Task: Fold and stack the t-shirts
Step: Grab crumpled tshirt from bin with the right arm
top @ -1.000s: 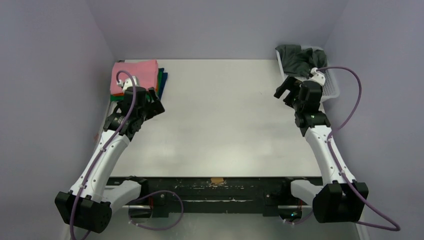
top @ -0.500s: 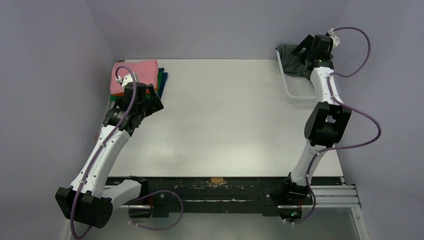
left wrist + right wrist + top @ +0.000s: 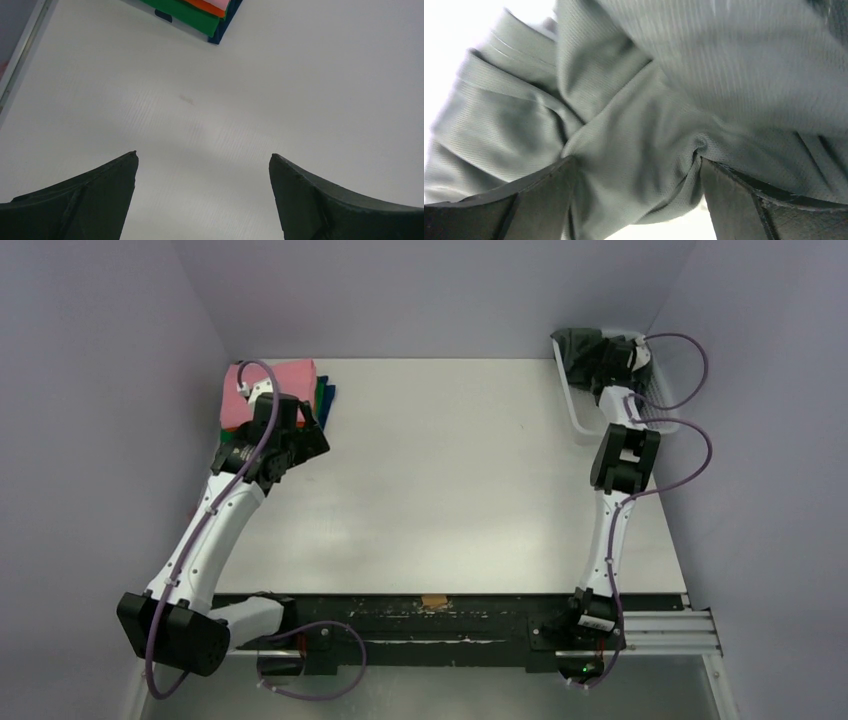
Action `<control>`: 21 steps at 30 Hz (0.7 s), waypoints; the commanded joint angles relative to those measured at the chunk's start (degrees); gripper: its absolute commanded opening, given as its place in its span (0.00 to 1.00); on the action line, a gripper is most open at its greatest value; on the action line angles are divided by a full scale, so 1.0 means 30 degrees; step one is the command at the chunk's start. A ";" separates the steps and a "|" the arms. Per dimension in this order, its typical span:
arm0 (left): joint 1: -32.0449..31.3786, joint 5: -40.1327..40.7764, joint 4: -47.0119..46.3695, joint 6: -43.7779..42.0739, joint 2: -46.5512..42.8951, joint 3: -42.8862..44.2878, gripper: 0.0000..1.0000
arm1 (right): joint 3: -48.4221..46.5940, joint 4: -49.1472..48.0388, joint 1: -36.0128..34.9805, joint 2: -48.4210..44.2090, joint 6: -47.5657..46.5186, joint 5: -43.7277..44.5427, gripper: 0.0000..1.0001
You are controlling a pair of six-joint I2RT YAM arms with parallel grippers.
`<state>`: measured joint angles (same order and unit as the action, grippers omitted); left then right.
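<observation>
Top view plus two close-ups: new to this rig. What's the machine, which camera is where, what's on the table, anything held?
Two robot arms are bolted at the near edge of the table, each ending in a two-finger hand. The wide picture is from a fixed camera above and behind them; each close-up is from a wrist camera, its dark fingers at the bottom. On the table, far left, lies a stack of folded t-shirts, pink on top. The left hand hovers open beside it, holding nothing. Far right, a white basket holds a crumpled grey t-shirt. The right hand reaches into it, fingers open either side of a fold, not yet closed.
</observation>
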<state>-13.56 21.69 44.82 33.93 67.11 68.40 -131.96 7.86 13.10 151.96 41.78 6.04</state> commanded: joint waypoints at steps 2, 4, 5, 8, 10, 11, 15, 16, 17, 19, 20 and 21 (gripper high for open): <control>0.0053 -0.0048 0.0395 0.0201 0.0834 0.1386 1.00 | -0.2141 -0.4650 -0.0014 0.1928 0.3729 -0.1798 0.87; 0.0040 0.0070 0.0609 0.0252 0.1142 0.1563 1.00 | -0.2016 -0.5270 -0.0054 0.2442 0.4578 -0.1834 0.85; 0.0039 0.0094 0.0664 0.0286 0.1216 0.1635 1.00 | -0.1786 -0.5763 -0.0093 0.2558 0.4793 -0.1688 0.83; 0.0042 0.0083 0.0887 0.0326 0.1178 0.1802 1.00 | -0.1817 -0.6518 -0.0094 0.2849 0.5241 -0.1579 0.62; 0.0055 0.0144 0.0899 0.0322 0.0934 0.1787 1.00 | -0.1686 -0.7080 -0.0098 0.2570 0.5044 -0.1859 0.39; 0.0044 0.0195 0.0883 0.0335 0.0798 0.1744 1.00 | -0.1379 -0.7363 -0.0095 0.2197 0.4855 -0.1933 0.30; 0.0064 0.0121 0.0505 0.0386 0.0328 0.1457 1.00 | 0.1353 -0.8435 -0.0091 -0.0809 0.3785 -0.1940 0.04; 0.0042 0.0034 0.0345 0.0405 0.0180 0.1344 1.00 | 0.2253 -0.8729 -0.0094 -0.1877 0.3412 -0.1954 0.01; 0.0053 -0.0046 0.0188 0.0407 0.0048 0.1205 1.00 | 0.3350 -0.9056 -0.0106 -0.2962 0.2985 -0.2395 0.00; 0.0039 -0.0269 -0.0341 0.0430 -0.0277 0.0797 1.00 | 0.6406 -1.0087 -0.0151 -0.6382 0.2545 -0.3607 0.00; 0.0046 -0.0417 -0.0594 0.0451 -0.0452 0.0587 1.00 | 0.8129 -1.1126 -0.0212 -0.7806 0.2173 -0.4092 0.00; 0.0047 -0.0593 -0.0812 0.0464 -0.0595 0.0418 1.00 | 0.9754 -1.1303 -0.0307 -0.9182 0.2650 -0.4428 0.00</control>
<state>-13.56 21.17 46.15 34.06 67.94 70.78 -114.02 -14.46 12.71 144.09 50.78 -1.32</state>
